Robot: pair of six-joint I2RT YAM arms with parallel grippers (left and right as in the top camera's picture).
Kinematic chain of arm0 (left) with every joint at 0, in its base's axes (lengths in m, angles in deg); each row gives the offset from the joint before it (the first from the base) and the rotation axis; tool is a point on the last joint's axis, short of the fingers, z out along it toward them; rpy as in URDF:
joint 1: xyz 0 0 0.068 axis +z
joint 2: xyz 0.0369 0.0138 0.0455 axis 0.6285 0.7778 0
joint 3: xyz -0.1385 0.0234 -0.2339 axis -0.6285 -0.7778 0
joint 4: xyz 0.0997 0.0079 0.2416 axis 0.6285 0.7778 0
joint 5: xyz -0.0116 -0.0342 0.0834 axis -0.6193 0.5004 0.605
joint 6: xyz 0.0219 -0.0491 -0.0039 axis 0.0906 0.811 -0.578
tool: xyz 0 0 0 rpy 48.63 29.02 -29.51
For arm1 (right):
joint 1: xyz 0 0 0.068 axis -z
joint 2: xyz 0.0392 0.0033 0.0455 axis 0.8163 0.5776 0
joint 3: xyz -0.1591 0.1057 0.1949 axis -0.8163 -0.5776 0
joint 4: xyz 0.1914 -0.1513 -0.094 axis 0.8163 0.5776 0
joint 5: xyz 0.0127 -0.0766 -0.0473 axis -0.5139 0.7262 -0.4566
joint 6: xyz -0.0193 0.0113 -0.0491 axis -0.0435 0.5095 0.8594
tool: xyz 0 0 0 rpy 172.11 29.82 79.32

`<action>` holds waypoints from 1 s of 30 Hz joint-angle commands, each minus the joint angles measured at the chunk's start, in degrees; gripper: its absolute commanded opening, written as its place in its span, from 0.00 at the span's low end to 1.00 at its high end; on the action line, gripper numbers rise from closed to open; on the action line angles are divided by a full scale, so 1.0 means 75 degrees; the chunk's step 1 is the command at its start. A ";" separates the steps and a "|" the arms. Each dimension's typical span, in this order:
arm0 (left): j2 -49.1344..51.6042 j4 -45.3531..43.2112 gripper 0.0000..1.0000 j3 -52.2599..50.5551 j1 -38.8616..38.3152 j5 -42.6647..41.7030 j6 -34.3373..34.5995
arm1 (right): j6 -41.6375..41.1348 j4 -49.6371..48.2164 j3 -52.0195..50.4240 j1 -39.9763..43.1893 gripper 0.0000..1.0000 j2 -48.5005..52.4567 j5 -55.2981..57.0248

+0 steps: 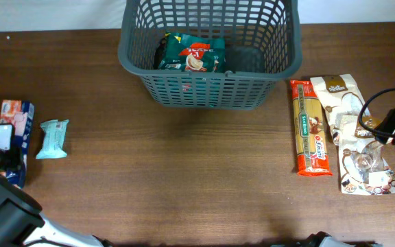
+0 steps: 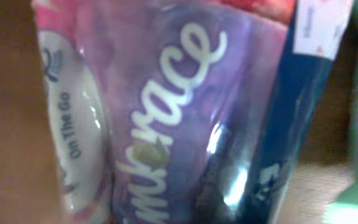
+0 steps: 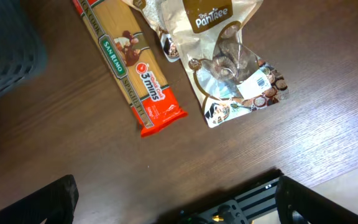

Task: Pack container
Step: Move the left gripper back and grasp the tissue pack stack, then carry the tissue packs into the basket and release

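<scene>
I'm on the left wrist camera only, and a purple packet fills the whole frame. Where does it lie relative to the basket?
Observer: The purple packet lies at the far left edge of the table. The basket stands at the top centre, well apart from it.
Operator: Anything beside the packet?
Observer: A small teal packet lies next to it, on the side towards the table's middle.
Operator: Is the basket empty?
Observer: No, a green packet already lies inside, in its left half.
</scene>
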 commanded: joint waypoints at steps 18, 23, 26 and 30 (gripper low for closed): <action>-0.0898 -0.2253 0.02 0.7257 -0.6146 -0.4529 0.3448 | -0.0006 0.0044 0.0017 0.0041 0.99 -0.0064 -0.0006; -0.0248 -0.1786 0.02 0.7257 -0.7519 -0.5284 0.3416 | -0.0003 0.0044 0.0017 0.0041 0.99 -0.0064 -0.0006; 0.0350 -0.1070 0.02 0.7257 -0.7860 -0.5896 0.3235 | -0.0003 0.0044 0.0017 0.0041 0.99 -0.0064 -0.0006; 0.1174 0.0157 0.01 0.7257 -0.7950 -0.5887 0.2815 | -0.0003 0.0044 0.0017 0.0041 0.99 -0.0064 -0.0006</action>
